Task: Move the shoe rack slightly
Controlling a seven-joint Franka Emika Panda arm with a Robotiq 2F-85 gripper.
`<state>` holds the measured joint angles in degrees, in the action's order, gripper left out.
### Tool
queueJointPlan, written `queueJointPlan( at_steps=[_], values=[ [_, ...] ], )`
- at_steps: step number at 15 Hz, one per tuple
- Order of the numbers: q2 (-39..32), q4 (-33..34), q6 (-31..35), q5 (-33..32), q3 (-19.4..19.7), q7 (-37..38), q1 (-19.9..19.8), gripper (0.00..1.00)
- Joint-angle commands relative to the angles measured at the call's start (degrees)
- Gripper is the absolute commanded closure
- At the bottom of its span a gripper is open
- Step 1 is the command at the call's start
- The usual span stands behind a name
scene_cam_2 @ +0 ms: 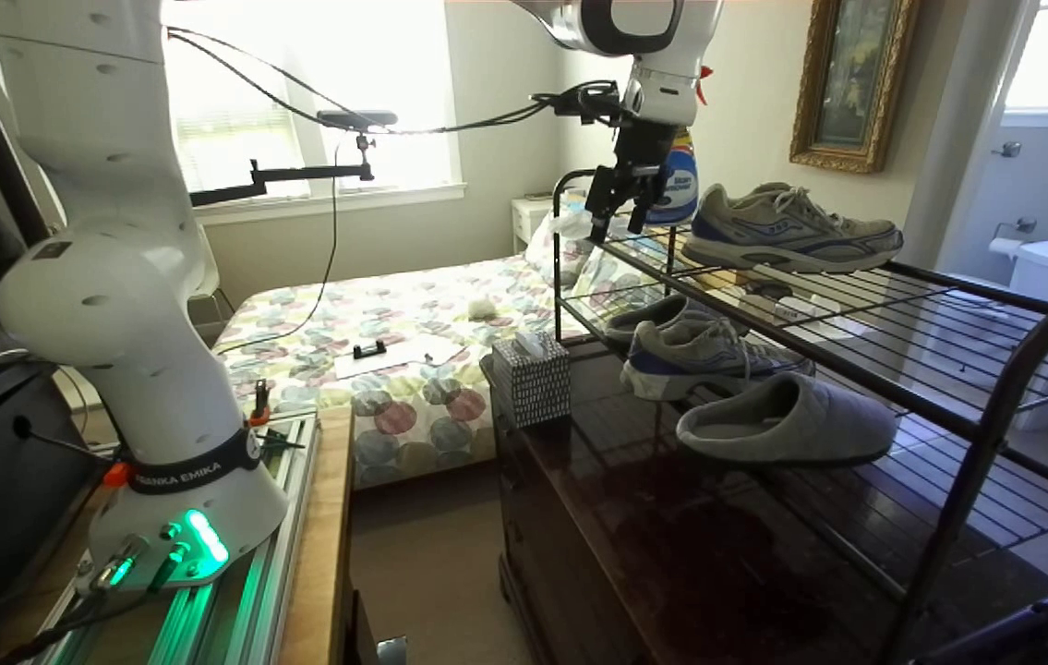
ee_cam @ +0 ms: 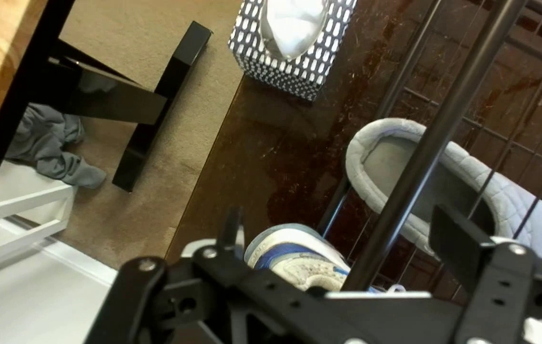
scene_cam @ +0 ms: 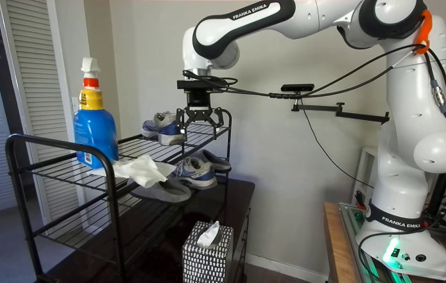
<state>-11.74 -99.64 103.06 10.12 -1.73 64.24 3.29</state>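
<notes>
The shoe rack [scene_cam: 116, 220] is a black tube rack with wire shelves and hoop ends, standing on a dark dresser. It shows also in an exterior view [scene_cam_2: 971, 471]. My gripper [scene_cam: 199, 133] points down at the upper shelf's long side rail, towards one end of the rack; it shows also in an exterior view [scene_cam_2: 618, 229]. In the wrist view, the gripper [ee_cam: 335, 220] is open, with a rack rail [ee_cam: 438, 134] running between its spread fingers. No finger is visibly closed on the rail. I cannot tell whether a finger touches it.
A blue spray bottle [scene_cam: 96, 133], white tissue [scene_cam: 142, 171] and a sneaker [scene_cam_2: 791, 226] sit on the upper shelf. A sneaker [scene_cam: 195, 173] and grey slippers [scene_cam_2: 791, 420] are on the lower shelf. A patterned tissue box [ee_cam: 294, 71] stands on the dresser [scene_cam_2: 597, 517].
</notes>
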Motion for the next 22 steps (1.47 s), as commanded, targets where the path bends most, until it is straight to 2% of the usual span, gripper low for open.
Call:
queueJointPlan(
  at_steps=[1, 5, 9, 13, 16, 22],
  values=[
    [-1.1, 0.2, 1.6, 5.1, -0.6, 5.7, 1.4, 0.00],
    [-2.4, 0.6, 4.0, 9.6, -1.3, 10.2, 2.2, 0.00],
    [-4.1, 0.8, 8.4, 9.0, -0.8, 16.8, 2.8, 0.00],
    [-3.5, 0.1, 7.0, 7.9, -1.0, 14.4, 2.3, 0.00],
    [-4.0, 0.3, 9.5, 7.3, -0.7, 17.9, 3.0, 0.00],
    [-6.5, 1.9, 10.0, 7.7, -1.3, 17.7, 3.3, 0.00]
  ],
)
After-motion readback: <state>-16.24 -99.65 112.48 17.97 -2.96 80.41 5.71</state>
